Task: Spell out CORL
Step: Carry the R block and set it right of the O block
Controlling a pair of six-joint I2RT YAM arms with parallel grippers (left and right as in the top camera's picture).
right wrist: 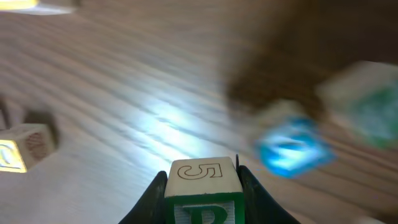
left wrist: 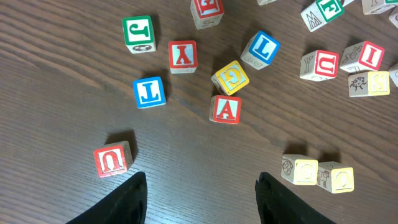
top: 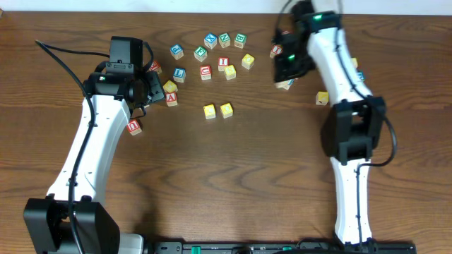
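Observation:
Two yellow-topped cubes (top: 210, 111) (top: 226, 109) sit side by side mid-table. In the left wrist view they read C (left wrist: 300, 170) and O (left wrist: 336, 177). My right gripper (top: 287, 69) is at the back right, shut on the green R cube (right wrist: 202, 186), whose side face shows a 5; it is held above the table. A blue L cube (left wrist: 261, 50) lies among the loose cubes and also shows overhead (top: 179, 73). My left gripper (left wrist: 199, 193) is open and empty, left of the yellow pair, with its overhead position (top: 150, 86) near the left cluster.
Several loose cubes lie across the back of the table (top: 223, 51). A red U cube (left wrist: 112, 160), a red A cube (left wrist: 225, 109) and a yellow G cube (left wrist: 230, 78) lie near my left gripper. Blurred blue (right wrist: 292, 146) and green (right wrist: 367, 102) cubes lie under my right gripper.

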